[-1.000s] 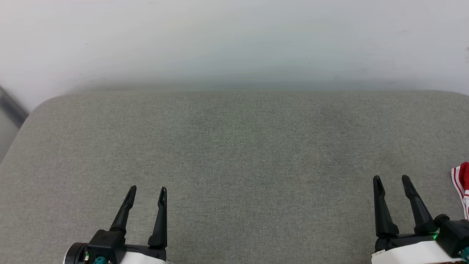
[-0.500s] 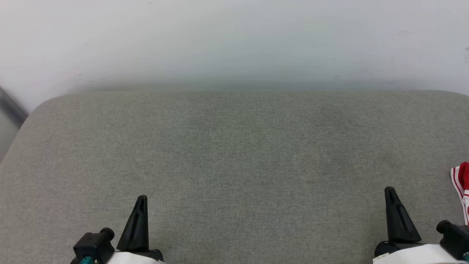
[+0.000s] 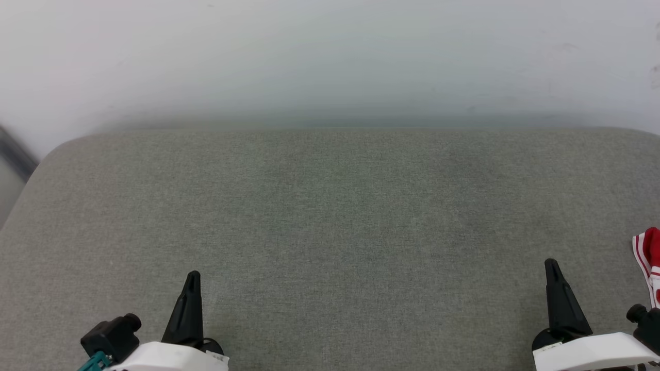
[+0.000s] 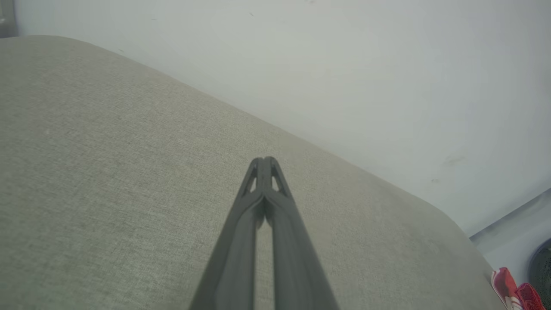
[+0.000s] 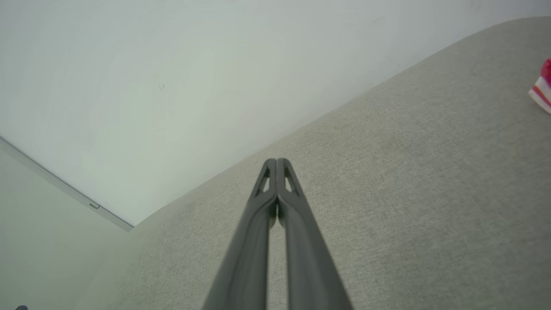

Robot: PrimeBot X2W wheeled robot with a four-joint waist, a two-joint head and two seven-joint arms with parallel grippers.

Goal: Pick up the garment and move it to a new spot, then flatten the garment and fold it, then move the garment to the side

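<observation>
A small part of the garment (image 3: 650, 257), red with white stripes, pokes in at the right edge of the head view, lying on the grey cushioned surface (image 3: 330, 216). The same red and white cloth shows as the garment (image 5: 543, 88) at the right edge of the right wrist view and the garment (image 4: 514, 295) at the bottom right of the left wrist view. My left gripper (image 3: 193, 278) is shut and empty at the lower left. My right gripper (image 3: 551, 265) is shut and empty at the lower right, a little left of the cloth and apart from it.
A pale wall (image 3: 330, 62) rises behind the cushion's far edge. The cushion's rounded left corner (image 3: 56, 149) drops off beside a dark strip. A dark round object (image 4: 543, 267) sits low at the right edge of the left wrist view.
Both grippers have gone from open to shut, with nothing between the fingers. Both have drawn back slightly toward the bottom of the head view. The garment has not moved.
</observation>
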